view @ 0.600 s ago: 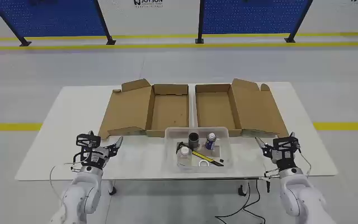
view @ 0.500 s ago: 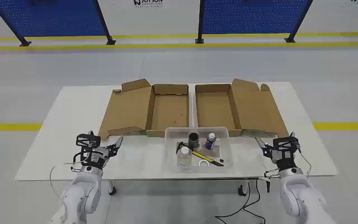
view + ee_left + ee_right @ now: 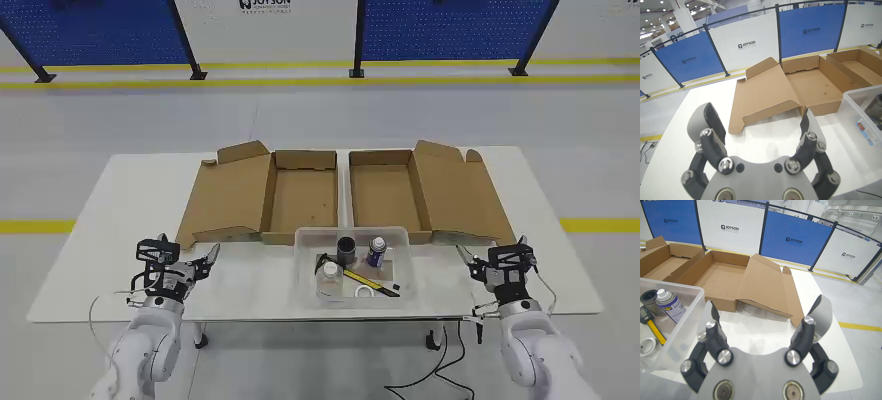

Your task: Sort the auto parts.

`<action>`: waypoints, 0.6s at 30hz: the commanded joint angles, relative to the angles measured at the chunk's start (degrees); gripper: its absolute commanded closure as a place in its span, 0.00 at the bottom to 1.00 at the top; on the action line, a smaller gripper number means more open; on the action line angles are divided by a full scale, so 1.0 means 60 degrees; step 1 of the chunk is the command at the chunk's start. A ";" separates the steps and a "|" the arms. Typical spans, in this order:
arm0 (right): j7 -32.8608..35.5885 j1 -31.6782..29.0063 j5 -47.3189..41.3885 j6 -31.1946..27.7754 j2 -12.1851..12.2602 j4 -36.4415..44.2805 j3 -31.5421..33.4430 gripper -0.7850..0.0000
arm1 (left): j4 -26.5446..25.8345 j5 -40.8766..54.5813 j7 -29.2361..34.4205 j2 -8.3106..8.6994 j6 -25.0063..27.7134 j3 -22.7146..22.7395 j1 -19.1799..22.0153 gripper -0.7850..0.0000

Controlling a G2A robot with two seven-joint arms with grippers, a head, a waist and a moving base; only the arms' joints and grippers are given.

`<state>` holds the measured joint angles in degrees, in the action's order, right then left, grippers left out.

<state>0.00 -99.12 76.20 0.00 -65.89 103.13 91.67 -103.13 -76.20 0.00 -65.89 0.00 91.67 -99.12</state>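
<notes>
Auto parts [image 3: 346,247] are all sitting in the clear bin [image 3: 352,231] at the near edge of the table [image 3: 250,285], about the middle, just in front of the two open cardboard boxes. Inside we count a dark cylinder [image 3: 649,301] and a spray can [image 3: 671,308] standing upright next to each other at the far end. There's also a white-capped bottle [image 3: 329,280] toward the left side, a caliper [image 3: 654,328] with a yellow scale lying at a slant, and a metal ring [image 3: 646,346] near its end. The left box [image 3: 303,200] and right box [image 3: 383,195] sit side by side with their lids flopped outward, so each lid's near corner points toward a gripper. Our left gripper [image 3: 757,113] hangs over the near left part of the table, well apart from the bin, its fingers spread wide with just tabletop and the left box's lid edge showing between them. The right gripper [image 3: 765,302] is the mirror image over the near right corner. Its fingers are spread wide too, and the bin's wall is just beside one of them.
</notes>
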 commanded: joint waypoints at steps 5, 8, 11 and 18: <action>0.0000 0.0000 0.0000 0.0000 0.0000 0.0000 0.0000 0.00 | 0.0000 0.0000 0.0000 0.0000 0.0000 0.0000 0.0000 0.00; 0.0000 0.0000 0.0000 0.0000 0.0000 0.0000 0.0000 0.00 | -0.0014 0.0084 0.0043 -0.0015 0.0135 -0.0102 0.0059 0.00; 0.0000 0.0000 0.0000 0.0000 0.0000 0.0000 0.0000 0.00 | -0.0067 0.0033 0.0045 -0.0021 0.0616 -0.0330 0.0170 0.00; 0.0000 0.0000 0.0000 0.0000 0.0000 0.0000 0.0000 0.00 | -0.0255 0.0658 -0.0032 -0.0062 0.2034 -0.0990 0.0628 0.00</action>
<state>0.00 -99.12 76.20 0.00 -65.89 103.13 91.67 -104.60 -73.12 -0.13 -66.21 11.18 86.29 -95.69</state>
